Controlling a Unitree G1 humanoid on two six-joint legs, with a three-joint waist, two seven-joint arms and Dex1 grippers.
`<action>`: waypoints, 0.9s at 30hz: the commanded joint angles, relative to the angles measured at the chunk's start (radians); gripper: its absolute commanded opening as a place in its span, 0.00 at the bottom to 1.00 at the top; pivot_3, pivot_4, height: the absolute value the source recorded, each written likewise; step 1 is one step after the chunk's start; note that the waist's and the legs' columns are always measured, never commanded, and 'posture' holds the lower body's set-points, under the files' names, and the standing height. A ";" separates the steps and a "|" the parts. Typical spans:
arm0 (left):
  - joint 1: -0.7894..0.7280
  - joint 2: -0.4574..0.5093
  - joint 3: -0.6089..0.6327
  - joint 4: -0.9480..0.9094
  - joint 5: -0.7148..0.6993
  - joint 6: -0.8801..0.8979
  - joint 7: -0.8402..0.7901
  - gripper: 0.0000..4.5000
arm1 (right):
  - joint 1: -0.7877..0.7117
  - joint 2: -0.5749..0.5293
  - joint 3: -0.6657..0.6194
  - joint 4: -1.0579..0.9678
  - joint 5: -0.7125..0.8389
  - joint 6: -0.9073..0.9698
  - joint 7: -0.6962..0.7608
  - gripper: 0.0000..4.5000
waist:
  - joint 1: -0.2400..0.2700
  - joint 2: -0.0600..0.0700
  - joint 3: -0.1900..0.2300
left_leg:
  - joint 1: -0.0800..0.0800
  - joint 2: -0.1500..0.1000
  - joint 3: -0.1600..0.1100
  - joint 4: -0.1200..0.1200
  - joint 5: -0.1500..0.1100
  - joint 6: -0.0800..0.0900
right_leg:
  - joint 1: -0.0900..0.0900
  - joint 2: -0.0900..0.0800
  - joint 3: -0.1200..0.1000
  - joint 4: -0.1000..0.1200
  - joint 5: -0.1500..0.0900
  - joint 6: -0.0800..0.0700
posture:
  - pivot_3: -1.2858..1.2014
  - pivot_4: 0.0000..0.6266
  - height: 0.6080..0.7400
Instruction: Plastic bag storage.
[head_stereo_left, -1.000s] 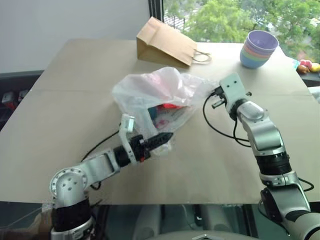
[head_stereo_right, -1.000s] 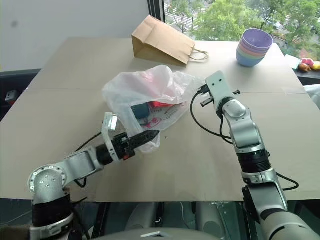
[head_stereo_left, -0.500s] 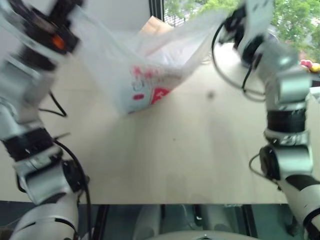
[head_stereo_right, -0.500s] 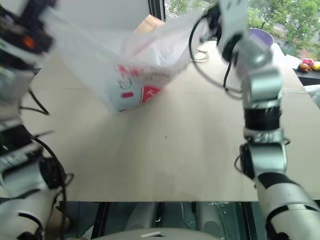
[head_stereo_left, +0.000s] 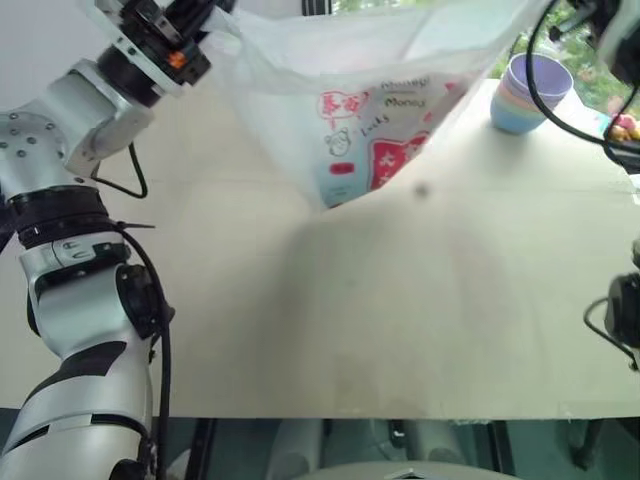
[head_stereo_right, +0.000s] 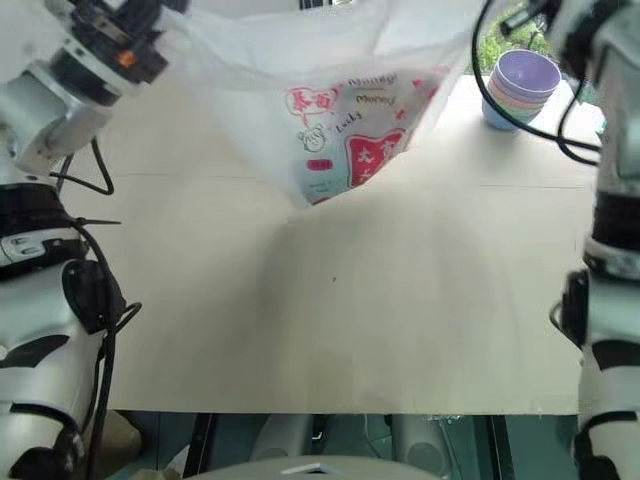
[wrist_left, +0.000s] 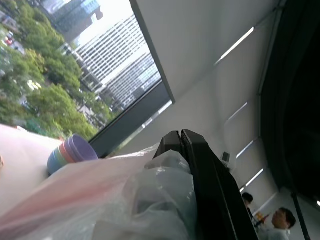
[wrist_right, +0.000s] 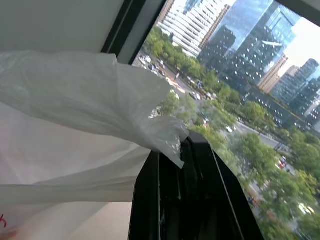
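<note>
The plastic bag (head_stereo_left: 385, 110), thin and whitish with red-pink printing, hangs in the air above the table (head_stereo_left: 400, 320), stretched wide between my two raised arms. Its lowest corner dangles a little above the tabletop. In the left wrist view my left gripper (wrist_left: 180, 134) is shut on a crumpled edge of the plastic bag (wrist_left: 150, 195). In the right wrist view my right gripper (wrist_right: 183, 142) is shut on the opposite edge, and a flap of the plastic bag (wrist_right: 85, 95) drapes over its tips.
A stack of pastel bowls (head_stereo_left: 528, 92) stands at the table's far right, just beside the hanging bag. Small fruit (head_stereo_left: 625, 125) lies at the right edge. A window runs behind the table. Two people (wrist_left: 280, 220) are far off in the left wrist view.
Both arms have risen and spread apart. The bag, which lay bunched on the table a second ago, has come off it and is pulled taut between the grippers.
</note>
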 joint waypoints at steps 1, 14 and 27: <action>0.037 0.022 -0.012 -0.112 0.063 0.034 -0.073 0.00 | 0.116 -0.028 -0.119 -0.303 0.057 0.209 -0.015 0.00 | -0.002 0.000 0.000 | 0.000 0.000 0.000 0.000 0.000 0.000 | 0.000 0.000 0.000 0.000 0.000 0.000 | 0.52 0.24 1.00; 0.643 -0.129 -0.229 -0.786 0.440 -0.177 -0.124 0.00 | 1.127 0.186 -0.080 -0.831 0.064 0.197 -0.074 0.00 | 0.019 0.001 -0.002 | 0.012 0.000 0.009 0.010 -0.002 0.004 | 0.007 0.001 0.009 0.011 -0.003 0.004 | 0.52 0.24 1.00; 0.915 -0.117 -0.343 -0.814 0.791 -0.461 -0.274 0.00 | 1.203 0.122 0.070 -0.393 -0.066 -0.315 -0.013 0.00 | 0.020 -0.002 -0.003 | 0.029 0.003 0.015 0.008 -0.002 0.005 | 0.019 0.003 0.014 0.009 -0.006 0.001 | 0.52 0.24 1.00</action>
